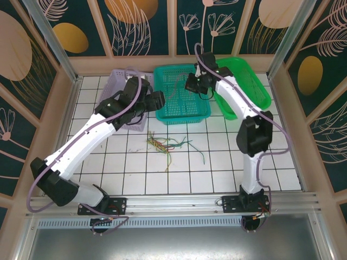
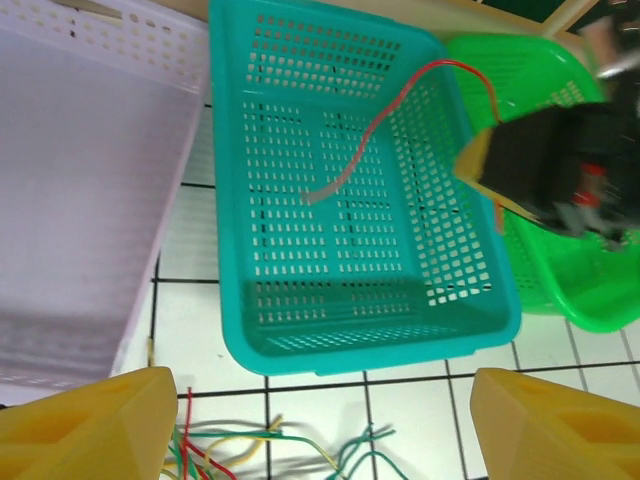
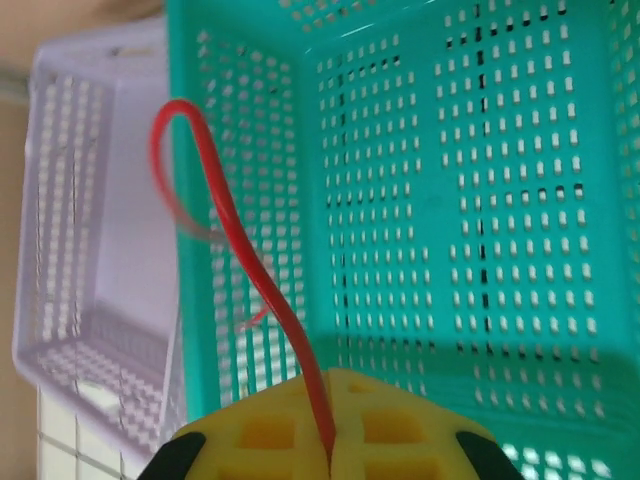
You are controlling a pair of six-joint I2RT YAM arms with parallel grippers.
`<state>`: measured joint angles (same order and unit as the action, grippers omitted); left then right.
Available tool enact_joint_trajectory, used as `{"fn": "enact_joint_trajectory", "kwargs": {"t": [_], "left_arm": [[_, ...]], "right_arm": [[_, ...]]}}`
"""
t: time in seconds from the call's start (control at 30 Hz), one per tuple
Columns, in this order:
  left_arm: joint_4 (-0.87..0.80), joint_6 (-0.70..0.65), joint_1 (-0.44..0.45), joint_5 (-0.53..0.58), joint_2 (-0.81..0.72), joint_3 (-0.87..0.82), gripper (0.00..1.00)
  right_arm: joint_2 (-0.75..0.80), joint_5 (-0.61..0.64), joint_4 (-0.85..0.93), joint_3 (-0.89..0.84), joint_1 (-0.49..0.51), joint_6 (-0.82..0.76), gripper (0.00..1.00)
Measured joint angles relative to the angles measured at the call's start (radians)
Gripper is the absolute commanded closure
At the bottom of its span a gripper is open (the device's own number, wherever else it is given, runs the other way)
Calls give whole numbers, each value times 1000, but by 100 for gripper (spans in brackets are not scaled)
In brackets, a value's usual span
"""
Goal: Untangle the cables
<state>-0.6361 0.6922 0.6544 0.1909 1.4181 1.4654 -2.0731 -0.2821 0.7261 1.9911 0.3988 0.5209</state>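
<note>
Right tool (image 3: 330, 455) is clenched on the red cable (image 3: 240, 250), which arcs from its tips out over the teal basket (image 2: 370, 345). The free end hangs low above the mesh; whether it touches, I cannot tell. Letting go there looks like the coming move. Left tool (image 2: 320, 430) stands released and is the nearer one to the other cables (image 1: 162, 143), heaped on the worktop (image 1: 227, 173) just in front of the basket. Their crossings are too fine to read, and the left wrist view cuts them off.

The white tiled table (image 1: 260, 162) is carrying a lavender basket (image 1: 120, 76), a teal basket (image 1: 181, 117) and a green basket (image 1: 255, 86) side by side at its far edge; tangled cables (image 1: 162, 143) are lying on the tiles before the teal one
</note>
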Motion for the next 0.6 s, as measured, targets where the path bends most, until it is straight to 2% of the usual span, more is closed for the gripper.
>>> {"fn": "enact_joint_trajectory", "kwargs": {"t": [0.07,0.13,0.33,0.4,0.47,0.6], "left_arm": [[14,23,0,-16,-21,-28,22],[36,50,0,-35,-50,-77,22],[87,158,0,-106,-141,-266,23],[107,197,0,-130,-157,-328,22],[117,236,0,-147,-162,-377,23],[135,320,0,-172,-162,-452,26]], "right_arm": [[-51,-14,-21,9,-15,55,59],[-84,-23,-23,7,-29,103,52],[-20,30,-58,-123,-42,166,45],[66,59,-71,-220,-42,170,45],[161,87,-73,-302,-42,167,53],[424,156,-137,-539,-18,157,57]]}}
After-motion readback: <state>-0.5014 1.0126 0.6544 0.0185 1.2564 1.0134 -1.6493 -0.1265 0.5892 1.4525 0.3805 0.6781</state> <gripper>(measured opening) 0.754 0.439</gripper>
